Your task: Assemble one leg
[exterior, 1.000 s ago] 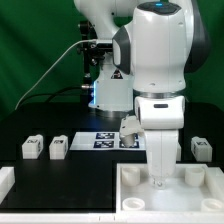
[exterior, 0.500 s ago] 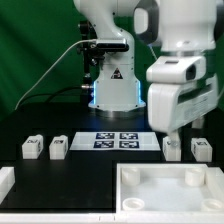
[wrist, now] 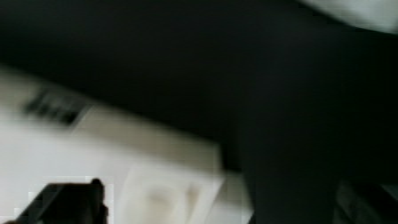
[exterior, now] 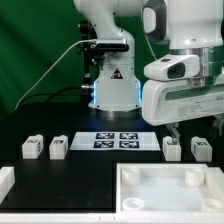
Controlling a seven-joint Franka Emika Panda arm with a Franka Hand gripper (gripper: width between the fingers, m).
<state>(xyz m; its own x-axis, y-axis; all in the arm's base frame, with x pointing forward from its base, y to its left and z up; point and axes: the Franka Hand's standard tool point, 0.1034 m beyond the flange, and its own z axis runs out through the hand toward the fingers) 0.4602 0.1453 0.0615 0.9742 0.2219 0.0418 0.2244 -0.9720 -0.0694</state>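
Four small white legs with tags stand on the black table in the exterior view: two toward its left (exterior: 31,148) (exterior: 58,148) and two toward its right (exterior: 171,148) (exterior: 201,149). My gripper (exterior: 195,128) hangs above the two right legs and touches neither. Its jaws stand apart and hold nothing. The large white square board (exterior: 150,200) with raised corner sockets lies at the front right. The wrist view is badly blurred. It shows one dark fingertip (wrist: 68,205) at the edge, over a pale surface with a tag (wrist: 54,108).
The marker board (exterior: 118,140) lies flat in front of the robot base (exterior: 112,85). A white block (exterior: 5,182) sits at the exterior view's front left edge. A green curtain hangs behind.
The arm has lifted off the large white board and swung up and to the exterior view's right. The gripper now hangs over the two right legs. No part has moved.
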